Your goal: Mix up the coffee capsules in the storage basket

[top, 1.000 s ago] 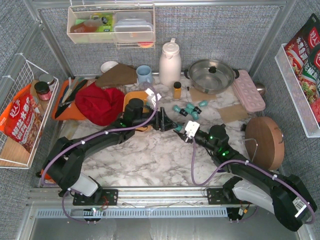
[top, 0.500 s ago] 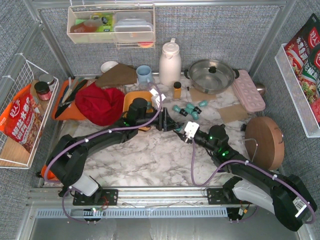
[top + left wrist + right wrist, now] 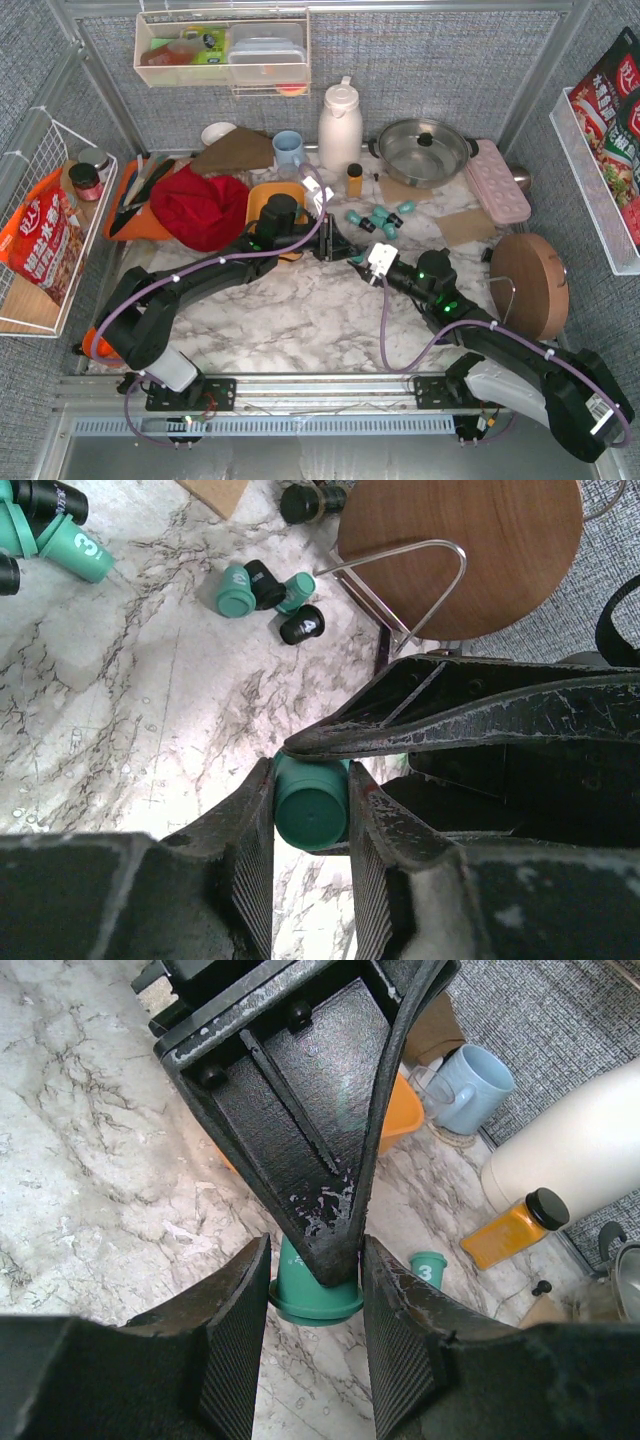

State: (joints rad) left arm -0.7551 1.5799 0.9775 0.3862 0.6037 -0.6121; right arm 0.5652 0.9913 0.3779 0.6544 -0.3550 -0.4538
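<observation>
Handover above table (image 3: 300,310) middle: left gripper clamps teal capsule (image 3: 315,1305), right gripper is letting go; storage basket (image 3: 258,197) back-left of centre, other capsules (image 3: 375,220) loose near back edge, mixing likely mostly undone

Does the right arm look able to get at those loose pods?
Probably not yet: the right gripper is only just letting go of a teal capsule that the left gripper now clasps. The loose capsules lie close beyond, over bare marble tabletop.

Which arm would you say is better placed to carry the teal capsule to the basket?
Left, probably: the left gripper clasps the teal cup-shaped capsule, and the orange-yellow plastic basket lies right beside its wrist.
</observation>
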